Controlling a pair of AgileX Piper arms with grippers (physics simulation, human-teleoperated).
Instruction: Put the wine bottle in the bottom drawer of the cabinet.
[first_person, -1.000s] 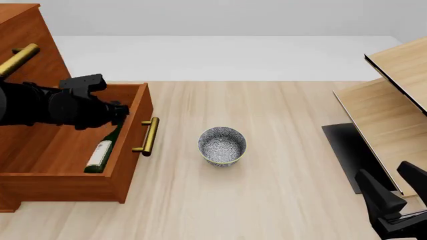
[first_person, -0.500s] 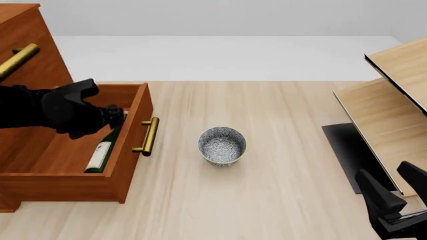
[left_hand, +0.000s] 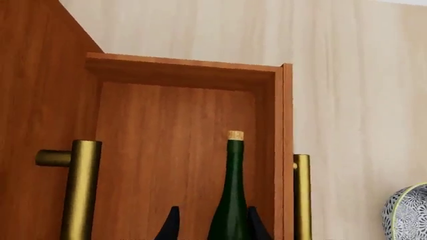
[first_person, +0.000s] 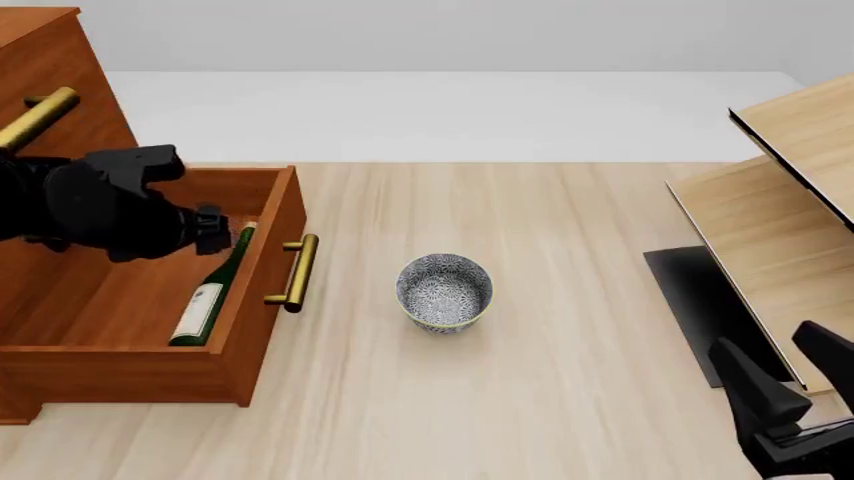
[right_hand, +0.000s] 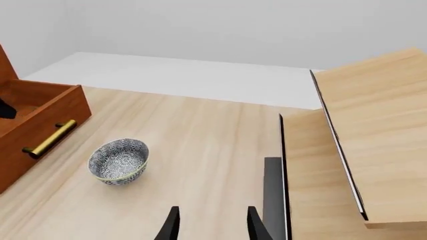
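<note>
One bottle: the wine bottle (first_person: 211, 297) lies on its side inside the bottom drawer (first_person: 80, 372), along the inner face of the drawer's front panel, cork toward the far end, label up.
Drawer: pulled well out of the cabinet (first_person: 38, 60); its brass handle (first_person: 295, 272) faces the bowl (first_person: 445, 290) on the counter (first_person: 534, 400).
Left gripper: the left gripper (first_person: 214, 232) hovers over the bottle's neck; in the left wrist view its two dark fingertips (left_hand: 171, 226) stand either side of the green glass with a gap showing, so it appears spread and not pinching anything.
Right gripper: the right gripper (right_hand: 210, 222) sits idle near the pale shelf unit (first_person: 787, 210), fingers apart, holding nothing.
Progress: judged from how things lie, the bottle is already in place; what remains is for the arm to clear away.
Risk, snag: a fingertip lifting off at an angle could catch the neck and drag or roll the bottle.
Risk, collision: the arm sits low between the drawer's side wall and the cabinet front above it; a sideways exit could knock either one.
Risk, drawer shift: a bump on the front panel could push the drawer and make the bottle roll.
Safer course: a straight rise with fingers kept wide.
</note>
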